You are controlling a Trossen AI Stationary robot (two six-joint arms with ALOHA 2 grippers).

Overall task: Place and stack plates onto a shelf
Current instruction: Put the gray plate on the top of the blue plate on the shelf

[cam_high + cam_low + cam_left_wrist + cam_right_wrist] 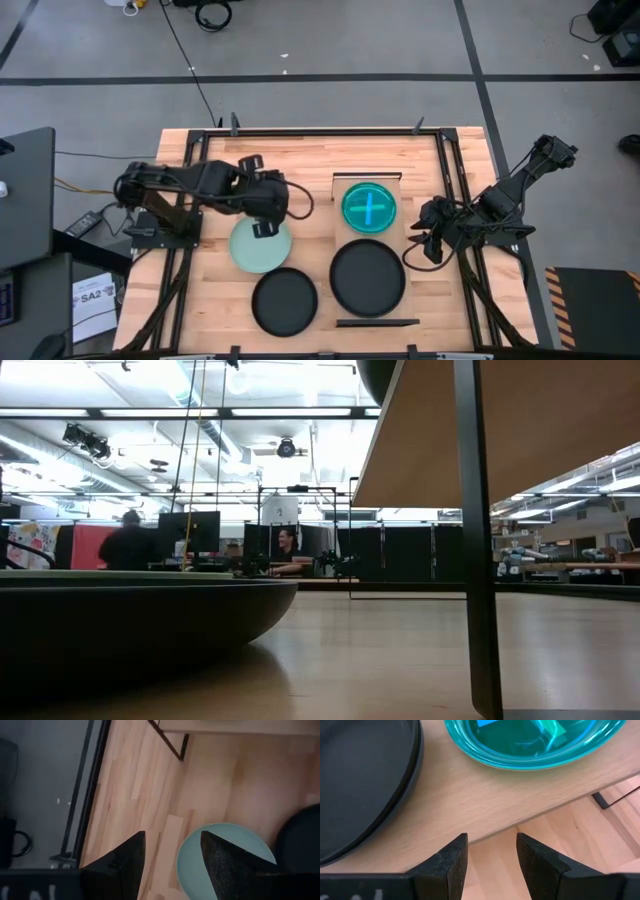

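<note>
Wooden desk (300, 150) carrying everything; shelf (367, 250) bearing a large black plate (368, 278) and a teal plate (369, 206). Second black plate (284, 300) and mint plate (260, 248) lying off the shelf on the desk. Left gripper (172, 855) poised over the mint plate's rim, fingers wide, holding nothing. Right gripper (491, 857) idling beside the shelf edge, parted and empty. Probably mid-approach: next, lowering to straddle the rim and closing.

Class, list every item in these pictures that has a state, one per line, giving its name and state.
Teal plate: on the shelf.
Larger black plate: on the shelf.
Mint plate: on the tabletop.
Smaller black plate: on the tabletop.
Left gripper: open, empty, above the mint plate.
Right gripper: open, empty.
</note>
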